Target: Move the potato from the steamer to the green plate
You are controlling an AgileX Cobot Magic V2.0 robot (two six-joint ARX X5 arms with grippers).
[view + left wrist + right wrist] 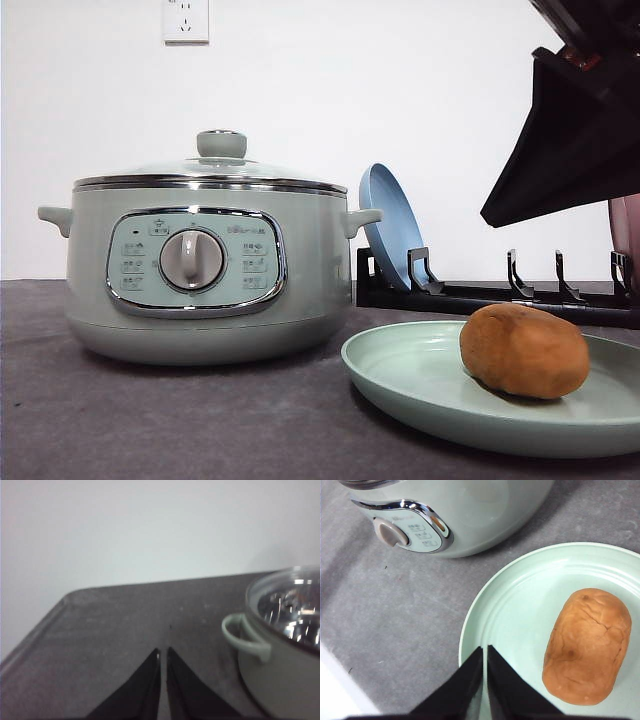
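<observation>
The potato (524, 351) is being carried by the green plate (400, 375), lying on its side toward the 3 o'clock part of the dish in the front view, its skin touching the plate floor. The steamer (205, 265) is being kept closed by its glass lid (215, 170), just beside the plate at its 10 o'clock. A blue plate (392, 225) is being held upright in a black dish rack (500, 297) behind them.

In the right wrist view the right gripper (484, 652) is being held above the plate rim with its fingers (505, 690) pressed together, nothing being gripped and the potato left untouched beside them. In the left wrist view the left gripper (163, 654) is likewise being held closed and empty over the grey table (125, 625), the steamer handle (245, 635) being seen near it
</observation>
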